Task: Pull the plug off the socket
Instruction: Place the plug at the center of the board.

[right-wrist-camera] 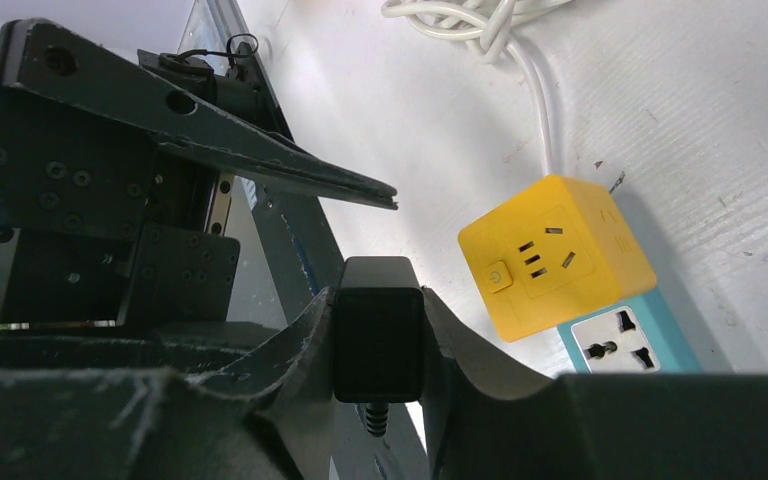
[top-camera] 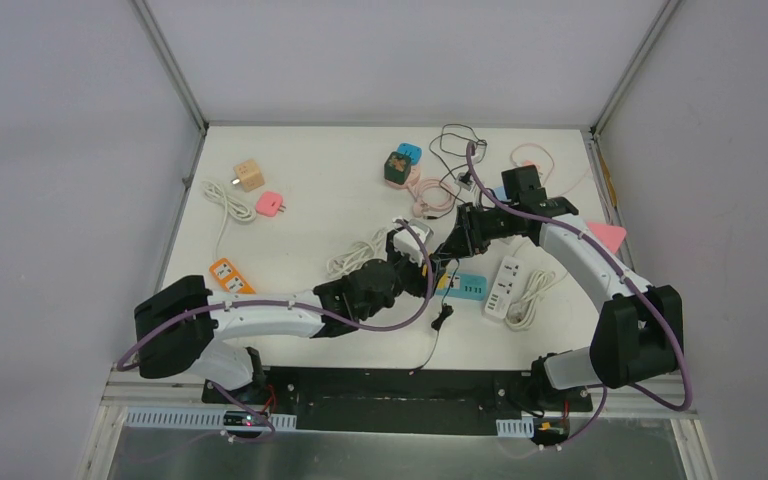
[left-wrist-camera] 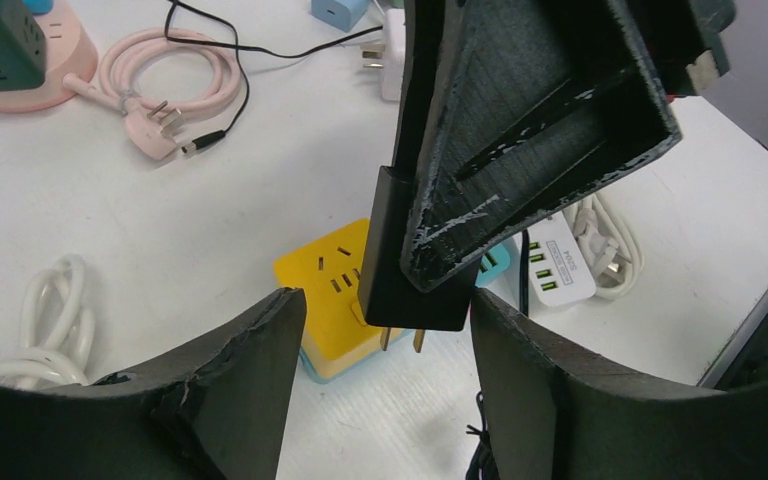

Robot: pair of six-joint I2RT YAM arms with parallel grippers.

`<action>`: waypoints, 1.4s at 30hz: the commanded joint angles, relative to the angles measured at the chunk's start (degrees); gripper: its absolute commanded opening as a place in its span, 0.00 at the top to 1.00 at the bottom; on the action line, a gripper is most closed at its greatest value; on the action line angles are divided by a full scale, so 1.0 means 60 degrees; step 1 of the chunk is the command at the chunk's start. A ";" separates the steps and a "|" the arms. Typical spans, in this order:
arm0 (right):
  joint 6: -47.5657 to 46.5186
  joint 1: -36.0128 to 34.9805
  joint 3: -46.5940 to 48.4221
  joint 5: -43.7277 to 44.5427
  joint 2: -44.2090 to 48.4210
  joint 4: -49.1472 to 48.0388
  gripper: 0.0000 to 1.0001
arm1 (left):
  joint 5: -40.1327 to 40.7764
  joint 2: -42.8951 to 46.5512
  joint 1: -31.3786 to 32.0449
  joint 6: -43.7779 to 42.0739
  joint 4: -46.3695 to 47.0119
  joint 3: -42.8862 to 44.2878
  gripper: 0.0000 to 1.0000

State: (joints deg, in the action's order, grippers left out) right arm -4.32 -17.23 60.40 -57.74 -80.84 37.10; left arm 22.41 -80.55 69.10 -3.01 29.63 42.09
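Observation:
A black plug (right-wrist-camera: 378, 340) is clamped between the fingers of my right gripper (right-wrist-camera: 380, 302), its cable stub pointing towards the camera. In the left wrist view the plug (left-wrist-camera: 415, 290) hangs in the air with both brass prongs bare, just off the near edge of the yellow socket cube (left-wrist-camera: 325, 285). The socket cube (right-wrist-camera: 550, 255) sits on a teal strip (right-wrist-camera: 620, 345) on the table. My left gripper (left-wrist-camera: 388, 385) is open, its fingers standing on either side below the plug and holding nothing. From above, both grippers meet over the socket (top-camera: 446, 283).
A white USB power strip (top-camera: 503, 287) with its coiled cord lies right of the socket. A white cable coil (top-camera: 360, 255), an orange strip (top-camera: 230, 277), a pink plug (top-camera: 270, 205), a wooden cube (top-camera: 249, 175) and pink cabling (top-camera: 430, 195) lie around. A black cable (top-camera: 440, 320) trails towards the near edge.

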 commanded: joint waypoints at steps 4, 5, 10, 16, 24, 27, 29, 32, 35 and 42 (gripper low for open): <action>0.0220 -0.0006 0.0238 -0.0209 -0.0004 -0.0280 1.00 | -0.1149 -0.0119 -0.0443 0.0222 -0.0141 0.0420 0.41; 0.0240 0.0001 0.0245 -0.0207 -0.0015 -0.0279 1.00 | -0.1208 -0.0147 -0.0476 0.0226 -0.0134 0.0426 0.41; 0.0266 -0.0013 0.0246 -0.0249 -0.0076 -0.0280 1.00 | -0.1369 -0.0371 -0.0561 0.0091 -0.0147 0.0520 0.42; 0.0280 -0.0068 0.0245 -0.0274 -0.0171 -0.0281 1.00 | -0.1342 -0.0611 -0.0607 -0.0139 -0.0120 0.0617 0.46; 0.0225 -0.0145 0.0275 -0.0242 -0.0296 -0.0168 0.95 | -0.1377 -0.0796 -0.0662 -0.0364 0.0117 0.0610 0.46; 0.0181 -0.0183 0.0303 -0.0203 -0.0350 -0.0117 0.93 | -0.1507 -0.0784 -0.0662 -0.0489 0.0263 0.0563 0.48; 0.0143 -0.0204 0.0318 -0.0178 -0.0382 -0.0078 0.91 | -0.1663 -0.0794 -0.0664 -0.0590 0.0365 0.0531 0.50; 0.0098 -0.0240 0.0353 -0.0111 -0.0438 -0.0021 0.89 | -0.1774 -0.0798 -0.0663 -0.0667 0.0443 0.0501 0.50; 0.0055 -0.0262 0.0363 -0.0100 -0.0458 0.0038 0.88 | -0.1948 -0.0791 -0.0665 -0.0802 0.0539 0.0486 0.72; -0.0069 -0.0277 0.0419 -0.0145 -0.0421 0.0170 0.66 | -0.2444 -0.0695 -0.0717 -0.1035 0.0279 0.0368 1.00</action>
State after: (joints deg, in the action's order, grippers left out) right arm -3.27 -18.37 60.58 -56.97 -83.74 37.58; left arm 11.40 -85.19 65.87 -7.70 29.50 43.70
